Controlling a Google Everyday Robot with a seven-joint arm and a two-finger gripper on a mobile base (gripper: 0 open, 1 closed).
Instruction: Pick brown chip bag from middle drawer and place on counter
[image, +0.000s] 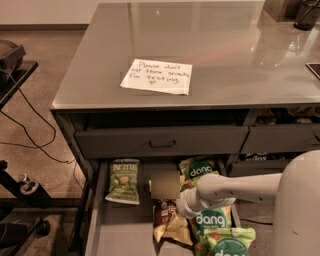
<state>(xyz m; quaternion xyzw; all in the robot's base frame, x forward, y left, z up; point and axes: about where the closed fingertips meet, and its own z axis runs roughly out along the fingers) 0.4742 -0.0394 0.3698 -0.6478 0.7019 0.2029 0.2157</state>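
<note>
The brown chip bag (168, 224) lies crumpled in the open middle drawer (122, 231), near its centre, with tan edges showing. A blurred tan-grey square shows just above the bag's upper end and hides that part. My white arm (235, 189) reaches in from the right, low over the drawer. The glossy grey counter (225, 50) lies above, with a white handwritten note (156, 76) on it.
Green "dang" bags (201, 169) (212, 220) (227, 242) lie right of the brown bag, under my arm. A green bag with pale lettering (123, 180) lies at the drawer's left. A shut slot-handled drawer (162, 142) sits above. A black stand (15, 60) and cables are at left.
</note>
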